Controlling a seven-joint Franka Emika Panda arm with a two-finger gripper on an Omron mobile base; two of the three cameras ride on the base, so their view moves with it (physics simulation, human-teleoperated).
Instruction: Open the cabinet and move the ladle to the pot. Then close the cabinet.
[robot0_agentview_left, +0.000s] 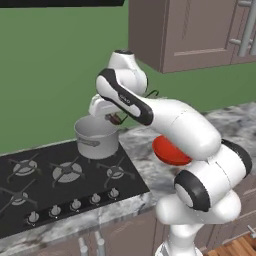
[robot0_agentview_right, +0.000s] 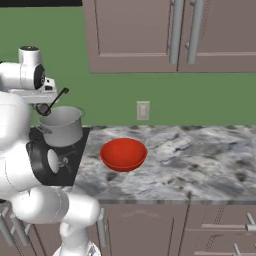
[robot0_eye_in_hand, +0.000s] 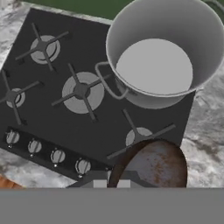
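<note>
The pincer (robot0_agentview_left: 111, 118) is clenched on the ladle (robot0_agentview_right: 54, 101) and hangs at the near rim of the pot (robot0_agentview_left: 96, 137), which stands on the stove's back corner beside the counter (robot0_agentview_right: 200, 160). The ladle's rusty bowl (robot0_eye_in_hand: 153, 164) sits short of the pot's open mouth, its thin handle slanting up and away. I judge the bowl must travel forward over the rim before release.

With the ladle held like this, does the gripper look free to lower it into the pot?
Probably yes: the gripper, shut on the ladle, hangs just above the pot, whose open mouth is empty, with nothing between them.
</note>
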